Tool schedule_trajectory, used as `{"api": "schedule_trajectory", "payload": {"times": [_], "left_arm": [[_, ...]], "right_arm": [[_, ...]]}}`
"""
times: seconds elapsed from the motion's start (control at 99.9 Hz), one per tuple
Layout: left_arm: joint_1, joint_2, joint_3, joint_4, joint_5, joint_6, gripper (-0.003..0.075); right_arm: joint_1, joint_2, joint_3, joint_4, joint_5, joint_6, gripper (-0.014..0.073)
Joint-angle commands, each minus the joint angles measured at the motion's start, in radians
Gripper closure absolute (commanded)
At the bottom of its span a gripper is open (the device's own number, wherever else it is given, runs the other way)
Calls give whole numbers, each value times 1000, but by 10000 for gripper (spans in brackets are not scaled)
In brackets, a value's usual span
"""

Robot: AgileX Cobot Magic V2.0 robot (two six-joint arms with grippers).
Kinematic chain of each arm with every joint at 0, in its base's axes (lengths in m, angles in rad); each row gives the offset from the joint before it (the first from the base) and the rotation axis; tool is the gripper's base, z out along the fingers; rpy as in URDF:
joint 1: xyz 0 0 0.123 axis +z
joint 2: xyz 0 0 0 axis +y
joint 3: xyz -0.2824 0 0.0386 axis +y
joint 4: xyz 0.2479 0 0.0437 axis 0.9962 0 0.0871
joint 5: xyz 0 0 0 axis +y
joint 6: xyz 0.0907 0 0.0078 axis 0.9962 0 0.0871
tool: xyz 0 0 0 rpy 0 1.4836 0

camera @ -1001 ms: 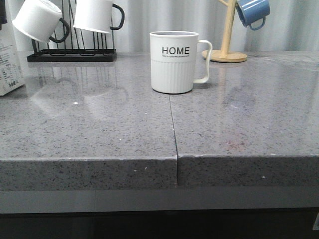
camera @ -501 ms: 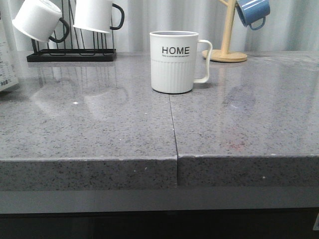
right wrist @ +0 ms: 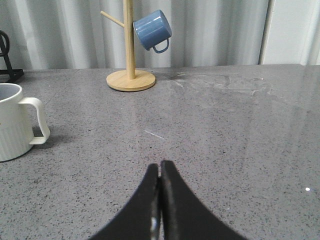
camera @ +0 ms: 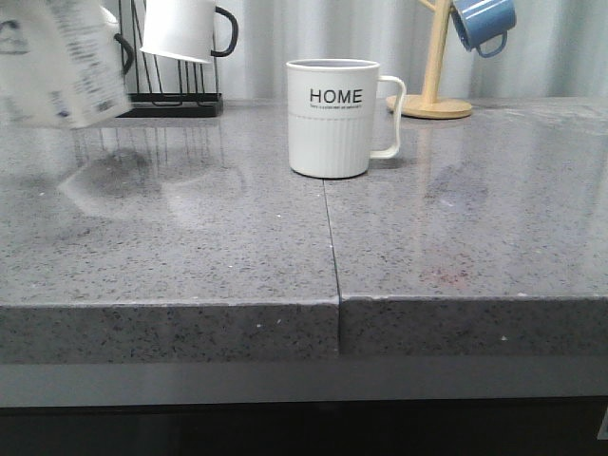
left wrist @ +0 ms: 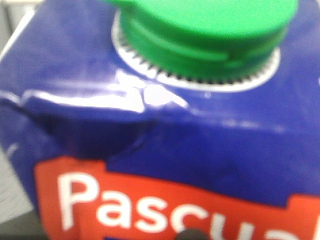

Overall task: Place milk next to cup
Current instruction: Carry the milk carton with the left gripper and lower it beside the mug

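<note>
The milk (camera: 57,66) hangs blurred and tilted above the grey counter at the far left of the front view, off the surface. In the left wrist view its blue top, green cap (left wrist: 200,25) and red band fill the picture. My left gripper's fingers are hidden behind the carton, which it holds up. The cup (camera: 328,119), a white ribbed mug marked HOME, stands mid-counter with its handle to the right, well apart from the milk. My right gripper (right wrist: 161,165) is shut and empty over bare counter, to the right of the cup (right wrist: 12,122).
A black mug rack (camera: 171,104) with a white mug (camera: 185,28) stands at the back left, behind the milk. A wooden mug tree (camera: 435,57) carrying a blue mug (camera: 483,24) stands at the back right. A seam (camera: 331,247) runs down the counter to its front edge.
The milk was at the far left edge and slid almost out of view; now it is lifted and swung right into view, tilted, covering the left white mug. The cup has not moved.
</note>
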Motion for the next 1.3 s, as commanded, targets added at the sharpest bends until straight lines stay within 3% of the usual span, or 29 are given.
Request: {"api": "schedule_trajectory", "payload": {"times": [0.0,0.19,0.441,1.292], "left_arm": [[-57,-24,-84,-162,-278,145,646],[-176,59,-141,-333,-353,304,646],[-289,140,-185,-396,-450,349,646],[-377,284,-261,-536,-513,382,613]], "right_arm": [[-6,9,-26,-7,-74,-3,715],[-6,9,-26,-7,-74,-3,715],[-6,9,-26,-7,-74,-3,715],[-6,9,-26,-7,-74,-3,715]]}}
